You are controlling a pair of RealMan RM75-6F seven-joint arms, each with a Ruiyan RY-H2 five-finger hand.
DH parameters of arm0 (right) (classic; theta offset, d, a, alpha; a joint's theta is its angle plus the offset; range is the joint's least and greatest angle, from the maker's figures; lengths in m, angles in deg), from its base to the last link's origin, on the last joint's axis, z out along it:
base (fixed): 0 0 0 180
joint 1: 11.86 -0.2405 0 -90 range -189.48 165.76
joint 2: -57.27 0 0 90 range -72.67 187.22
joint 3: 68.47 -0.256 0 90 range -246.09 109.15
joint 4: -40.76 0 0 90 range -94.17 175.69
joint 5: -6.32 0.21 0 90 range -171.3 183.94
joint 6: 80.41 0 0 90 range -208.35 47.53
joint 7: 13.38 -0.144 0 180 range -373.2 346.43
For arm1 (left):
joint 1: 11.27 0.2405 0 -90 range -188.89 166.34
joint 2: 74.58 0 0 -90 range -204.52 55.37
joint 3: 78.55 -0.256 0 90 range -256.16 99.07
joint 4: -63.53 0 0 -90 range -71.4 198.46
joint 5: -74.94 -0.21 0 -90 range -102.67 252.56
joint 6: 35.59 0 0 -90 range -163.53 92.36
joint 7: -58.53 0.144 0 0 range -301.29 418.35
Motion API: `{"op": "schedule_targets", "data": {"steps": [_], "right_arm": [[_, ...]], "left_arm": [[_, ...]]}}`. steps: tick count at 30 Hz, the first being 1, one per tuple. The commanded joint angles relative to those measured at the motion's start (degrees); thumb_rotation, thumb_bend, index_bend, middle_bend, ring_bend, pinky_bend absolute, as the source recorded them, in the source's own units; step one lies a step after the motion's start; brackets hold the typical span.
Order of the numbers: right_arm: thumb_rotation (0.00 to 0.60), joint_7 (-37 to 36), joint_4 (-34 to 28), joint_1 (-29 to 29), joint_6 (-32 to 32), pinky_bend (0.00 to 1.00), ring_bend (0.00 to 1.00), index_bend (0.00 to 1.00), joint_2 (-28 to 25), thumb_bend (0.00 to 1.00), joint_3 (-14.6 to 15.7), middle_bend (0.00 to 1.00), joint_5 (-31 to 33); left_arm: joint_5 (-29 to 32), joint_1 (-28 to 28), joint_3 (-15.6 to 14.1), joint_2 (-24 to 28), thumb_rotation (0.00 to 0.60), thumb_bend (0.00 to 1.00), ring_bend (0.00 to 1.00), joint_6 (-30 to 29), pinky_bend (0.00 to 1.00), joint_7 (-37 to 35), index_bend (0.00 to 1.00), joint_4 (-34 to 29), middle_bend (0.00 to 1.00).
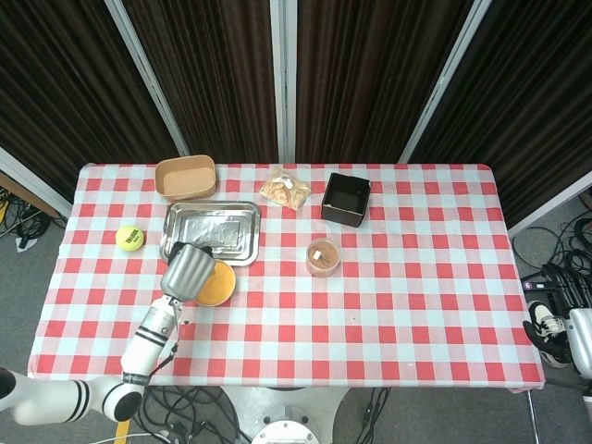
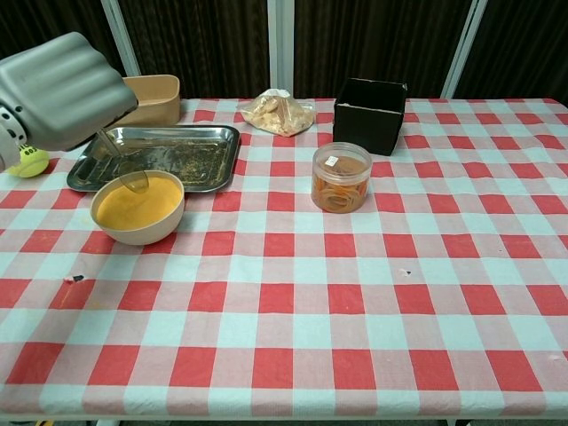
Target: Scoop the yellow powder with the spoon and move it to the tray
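**Spoon held over the bowl of yellow powder**

Fingers of the left hand (image 2: 55,91) are hidden beneath its grey back in both views, but a thin spoon (image 2: 122,167) is seen to run down out of the hand, so it is held there. The spoon's small bowl is seen at the far edge of the bowl (image 2: 138,209) of yellow powder (image 2: 139,204), at or just over the powder; contact cannot be told. Whether powder is carried in the spoon cannot be told. In the head view the hand (image 1: 189,270) is seen overlapping the bowl's (image 1: 216,284) left side.

The metal tray (image 2: 161,156) is placed just behind the bowl on the checked surface (image 2: 355,293), with scattered specks seen on its floor. A tennis ball (image 2: 30,160) is partly covered by the hand at the left edge. A tan container (image 2: 149,98) is set behind the tray. Further right, a crumpled bag (image 2: 278,112), a black box (image 2: 370,114) and a clear lidded jar (image 2: 341,177) are set well apart from the bowl.

The right hand is seen only at the right edge of the head view.
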Motion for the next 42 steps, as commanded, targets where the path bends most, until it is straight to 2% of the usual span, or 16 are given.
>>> {"op": "schedule_targets", "data": {"steps": [1,7,10,13,15,17,19,28,35,42], "right_arm": [[0.6,0.0,-0.01,-0.01,-0.02,0.0,0.0,0.0,0.0,0.24,-0.01,0.07,-0.03],[0.6,-0.24,0.2,0.03,0.05,0.0,0.0,0.0,0.04,0.24,-0.02,0.07,0.16],[0.6,-0.42,0.35,0.0,0.05,0.0,0.0,0.0,0.07,0.24,-0.07,0.07,0.17],[0.6,-0.66,0.54,-0.09,0.26,0.0,0.0,0.0,0.16,0.24,-0.06,0.07,0.2],[0.6,-0.77,0.64,-0.14,0.33,0.0,0.0,0.0,0.18,0.24,-0.06,0.07,0.18],[0.6,-0.91,0.79,-0.16,0.38,0.0,0.0,0.0,0.19,0.24,-0.11,0.07,0.29],[0.6,-1.0,0.91,-0.21,0.47,0.0,0.0,0.0,0.24,0.24,-0.15,0.07,0.4],[0.6,-1.4,1.44,-0.64,1.47,0.0,0.0,0.0,0.58,0.24,-0.11,0.07,0.64],[0.6,-1.57,1.57,-0.51,1.49,0.0,0.0,0.0,0.55,0.24,-0.11,0.07,0.97],[0.6,-1.78,1.8,-0.36,1.39,0.0,0.0,0.0,0.53,0.24,-0.09,0.07,1.09]], "left_arm": [[0.43,0.21,0.43,0.06,0.6,0.44,0.94,0.41,1.0,0.73,0.66,-0.34,0.93],[2.95,0.56,4.02,0.27,0.6,0.44,0.94,2.38,1.0,-5.08,0.66,-0.83,0.93],[7.59,0.33,7.73,1.84,0.6,0.43,0.94,6.69,1.0,-12.38,0.66,-3.06,0.93],[11.61,-0.17,12.34,2.81,0.6,0.43,0.94,10.66,1.0,-21.21,0.66,-2.45,0.93],[16.55,-0.5,15.84,3.63,0.6,0.42,0.94,15.33,1.0,-28.38,0.66,-2.21,0.93],[21.36,-1.26,18.41,4.77,0.6,0.42,0.94,20.06,1.0,-33.18,0.66,-1.66,0.93],[24.4,-2.18,19.77,5.09,0.6,0.41,0.94,22.96,1.0,-35.73,0.66,0.06,0.93],[37.48,-8.27,21.31,1.79,0.6,0.41,0.94,31.16,1.0,-39.79,0.62,11.69,0.92],[43.52,-12.6,18.91,-1.39,0.6,0.39,0.94,30.87,1.0,-35.98,0.56,18.52,0.92],[47.81,-13.72,17.53,-2.02,0.6,0.33,0.94,31.16,1.0,-35.26,0.42,20.12,0.91]]}}
